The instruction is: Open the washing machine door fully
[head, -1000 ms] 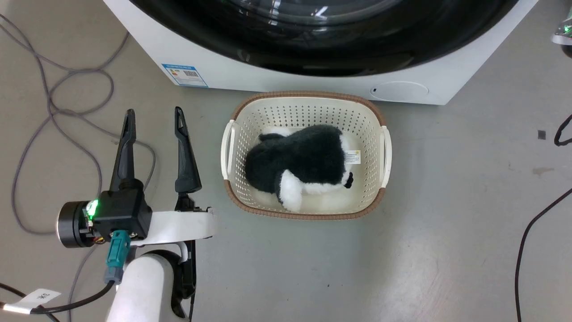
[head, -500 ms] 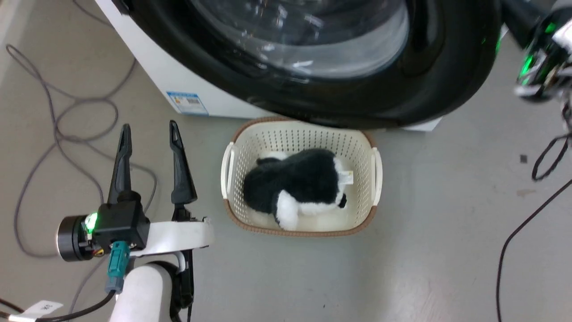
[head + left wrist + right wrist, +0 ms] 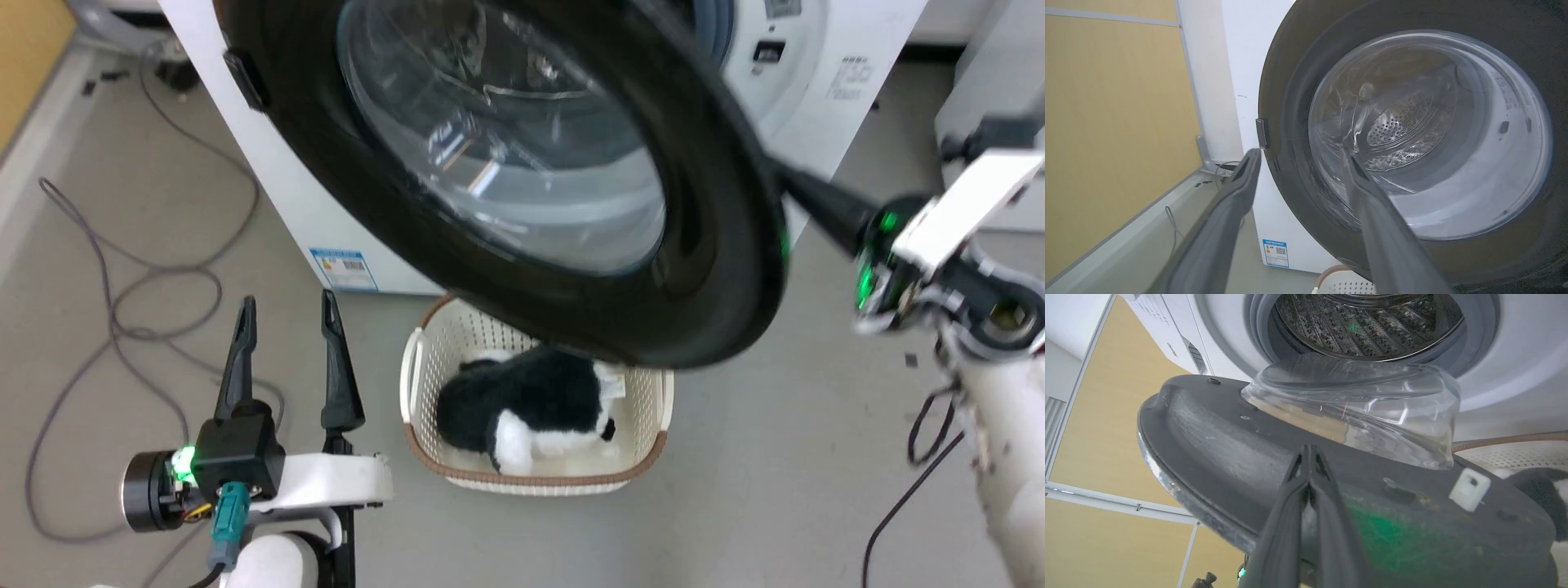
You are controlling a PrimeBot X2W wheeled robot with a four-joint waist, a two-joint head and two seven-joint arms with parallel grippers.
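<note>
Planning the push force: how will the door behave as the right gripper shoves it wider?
The door likely swings as one stiff piece: its black rim looks thick. That rim plus the bulging glass bowl suggest noticeable weight. The inner face looks smooth, so the shut right gripper pressing it may slide.

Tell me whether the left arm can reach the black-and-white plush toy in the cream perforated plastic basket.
Probably yes. The open left gripper sits left of the cream basket, nothing between them, and the glossy black-rimmed washing machine door overhangs only its far edge, leaving most of the plush toy uncovered.
</note>
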